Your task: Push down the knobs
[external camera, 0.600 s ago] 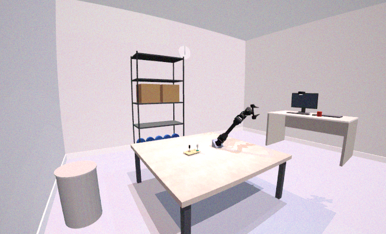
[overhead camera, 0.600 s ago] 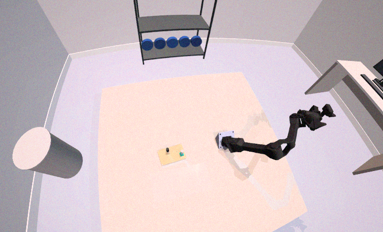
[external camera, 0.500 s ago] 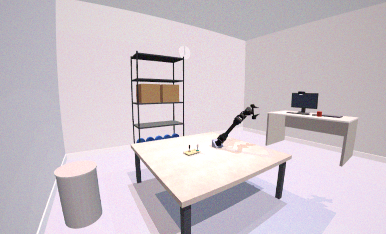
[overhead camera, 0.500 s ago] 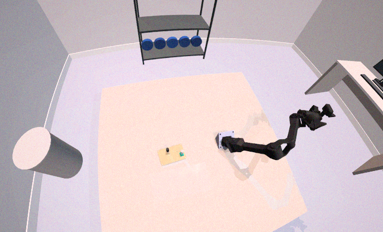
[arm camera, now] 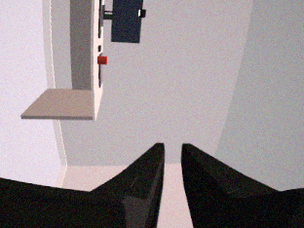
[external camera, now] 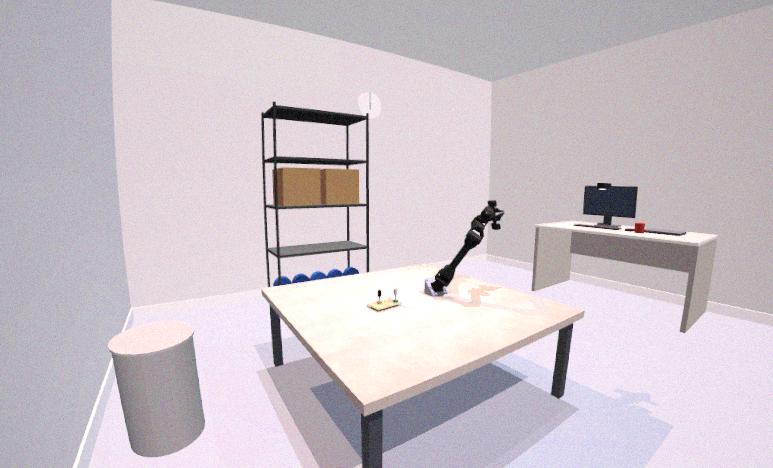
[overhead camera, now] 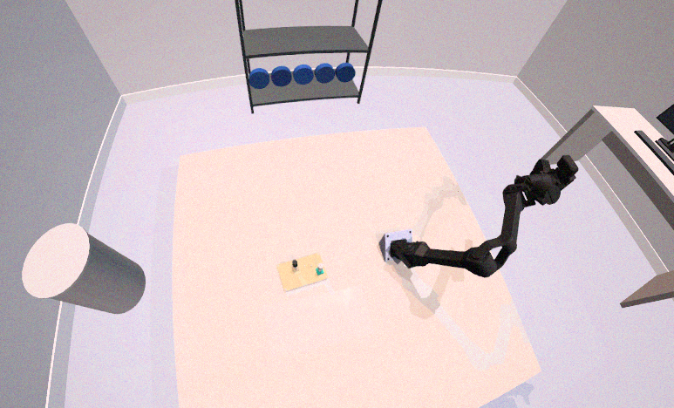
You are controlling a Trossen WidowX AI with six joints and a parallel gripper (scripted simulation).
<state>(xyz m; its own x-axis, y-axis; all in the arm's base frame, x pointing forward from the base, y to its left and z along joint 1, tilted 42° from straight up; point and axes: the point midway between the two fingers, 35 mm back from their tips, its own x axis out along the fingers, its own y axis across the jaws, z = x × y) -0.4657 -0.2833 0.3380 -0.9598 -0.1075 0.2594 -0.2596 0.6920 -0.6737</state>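
Pointing away from the work, the WidowX AI gripper is held high, beyond the right edge of the worktop as seen from the top. Fingers: clenched on nothing, only a narrow gap left between the 2 tips. The circuit board is placed left of the robot's base plate in the top view, well in from the left edge and from every corner. 2 knobs are carried on it: a black knob toward the left edge, and a pale knob above a teal potentiometer, toward the right edge. Both appear raised; exact seating can't be judged at this size. Neither is being touched, so 0 knobs are judged pushed down.

Risks: a long swing back over the right edge is needed, and if it is made too low, a knob or the board could be clipped from the side. With the closed tips used as a pusher, a small contact face is offered; if it is set off-center, the knob could be tipped, the shaft levered and the potentiometer broken loose. Too much force could also do that, or the board could be slid on its legs. If force is cut early, a knob could be left short of its seat.
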